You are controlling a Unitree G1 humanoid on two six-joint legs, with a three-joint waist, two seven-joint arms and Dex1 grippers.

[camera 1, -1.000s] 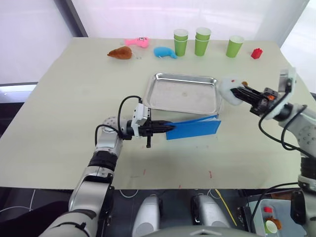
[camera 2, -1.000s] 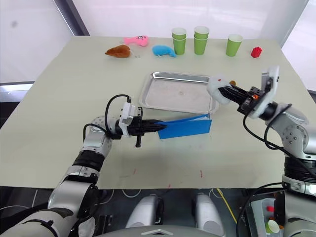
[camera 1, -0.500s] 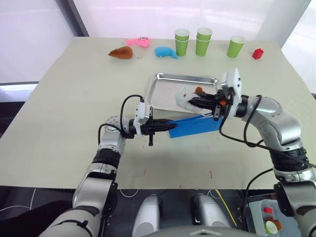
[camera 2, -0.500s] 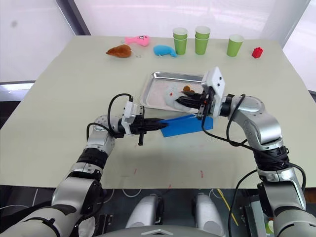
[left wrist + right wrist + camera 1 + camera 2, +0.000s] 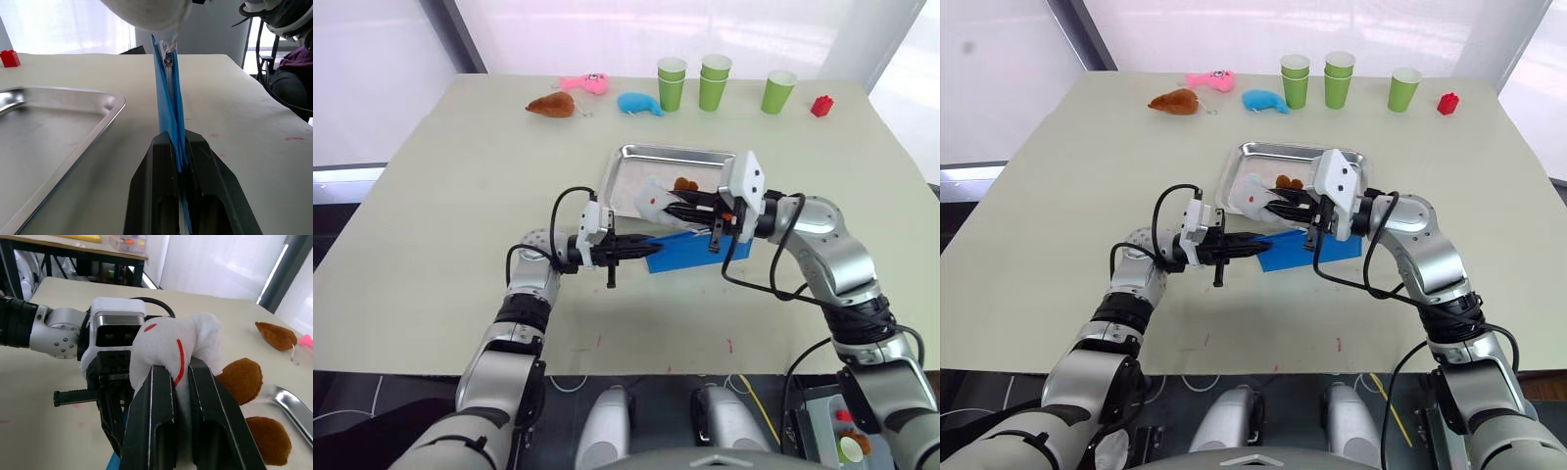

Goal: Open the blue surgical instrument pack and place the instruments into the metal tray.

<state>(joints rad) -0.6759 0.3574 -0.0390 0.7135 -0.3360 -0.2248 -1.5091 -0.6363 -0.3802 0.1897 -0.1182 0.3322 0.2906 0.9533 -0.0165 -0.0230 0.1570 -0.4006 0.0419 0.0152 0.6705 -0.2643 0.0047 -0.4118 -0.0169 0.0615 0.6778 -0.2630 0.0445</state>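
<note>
The blue surgical instrument pack [image 5: 683, 257] lies on the table just in front of the metal tray [image 5: 675, 151], standing on edge in the left wrist view [image 5: 165, 83]. My left gripper [image 5: 644, 251] is shut on the pack's left end [image 5: 177, 141]. My right gripper [image 5: 670, 209] is shut on a white plush toy [image 5: 171, 340] with brown parts and hovers over the tray's front edge, just above the pack. The instruments are hidden. A small metal clip on the plush's string shows at the pack's upper edge.
Several green cups [image 5: 715, 80] stand along the table's far edge, with a red block [image 5: 821, 106] to their right. A brown toy [image 5: 552, 105], a pink toy [image 5: 585, 83] and a blue plush [image 5: 639, 103] lie left of the cups.
My right arm has swung in from the table's right side, carrying the white plush leftward over the tray to above the pack. The left gripper keeps its hold on the pack.
</note>
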